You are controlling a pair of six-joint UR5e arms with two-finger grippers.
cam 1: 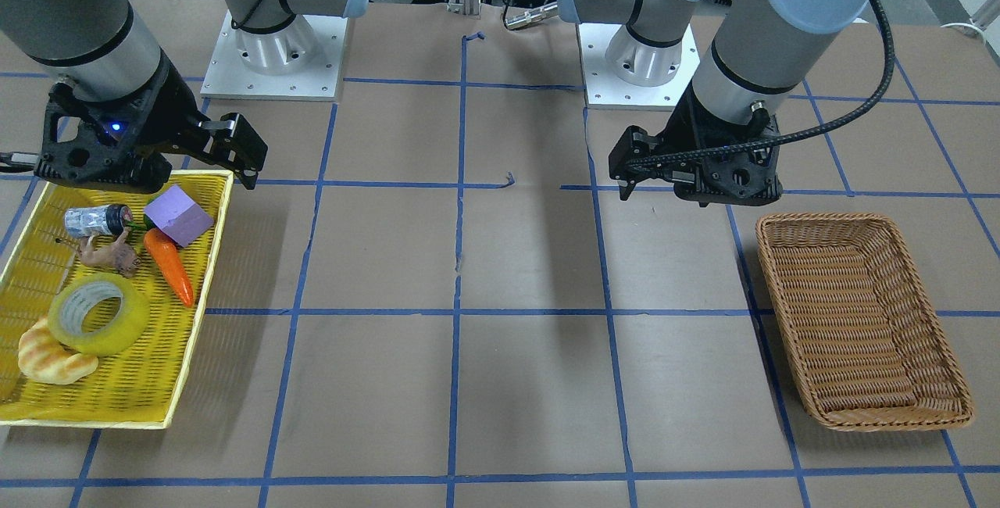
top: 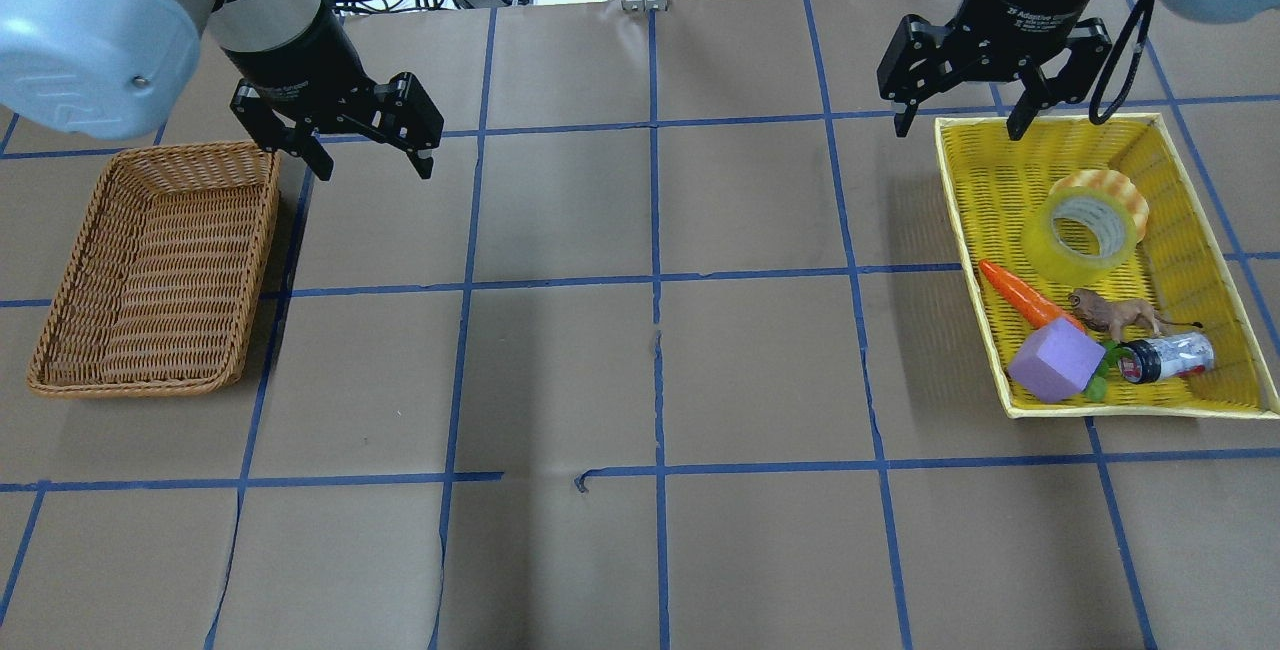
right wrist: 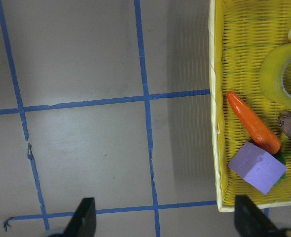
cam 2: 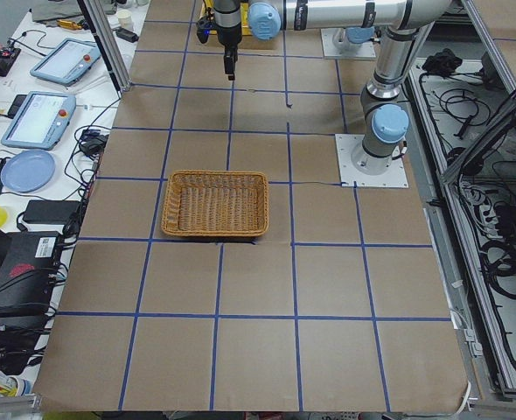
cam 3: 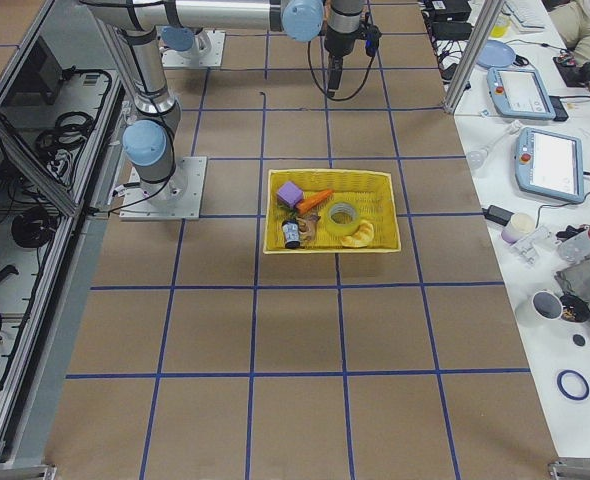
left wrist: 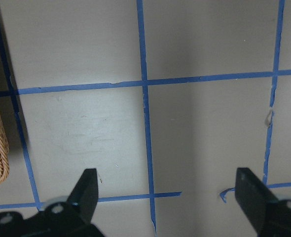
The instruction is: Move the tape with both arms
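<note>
Your right claw [top: 958, 125] hangs released at the tray's [top: 966, 230] edge, the tape [top: 1085, 227] untouched inside it. The left claw [top: 375, 168], also released, hovers by the basket [top: 255, 260], likely staged for handover.

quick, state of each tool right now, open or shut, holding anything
left tool: open, holding nothing
right tool: open, holding nothing

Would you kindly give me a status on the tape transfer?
Left gripper open, empty, by wicker basket. Right gripper open, empty, at yellow tray edge. Tape lying in tray, croissant touching it.
</note>
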